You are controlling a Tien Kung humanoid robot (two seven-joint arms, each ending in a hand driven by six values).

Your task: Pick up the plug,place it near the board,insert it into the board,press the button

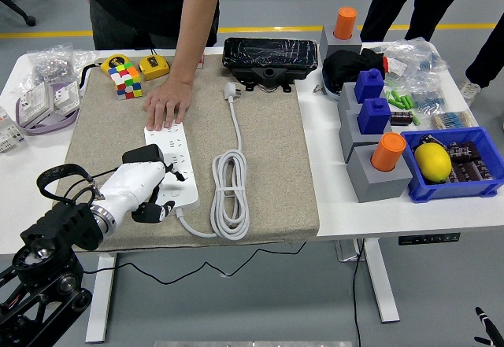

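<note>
White surface (31, 205) — overlaid centrally by a tan fabric mat (268, 166).

Power strip (171, 166): white, lying lengthwise on the mat's left half, its far end pinned flat under a person's hand (165, 109) reaching in from the far side.

Plug (142, 156): a black adapter block, sitting on the strip's left edge about midway along it; its black lead (59, 175) loops off to the left over the mat's edge. Whether its pins are seated in a socket cannot be told.

Left hand (146, 192): white shell with dark fingers (157, 212), lying over the near end of the strip, just below and against the plug. The fingers are curled downward; whether they grip the plug or merely rest beside it cannot be told. The black left arm (55, 241) enters from the lower left corner.

Right hand: only a dark tip shows at the lower right corner, well off the surface.

Strip's own cable (230, 193): white, coiled in a long bundle just right of the strip, its white plug end (231, 91) lying near the far edge of the mat.

Other items — a colour cube (126, 79) and a yellow tape measure (154, 67) at the mat's far left corner; a black case (271, 56) at the far edge; grey blocks with blue and orange caps (380, 158) on the right; a blue bin (453, 188) holding a lemon (432, 162).
</note>
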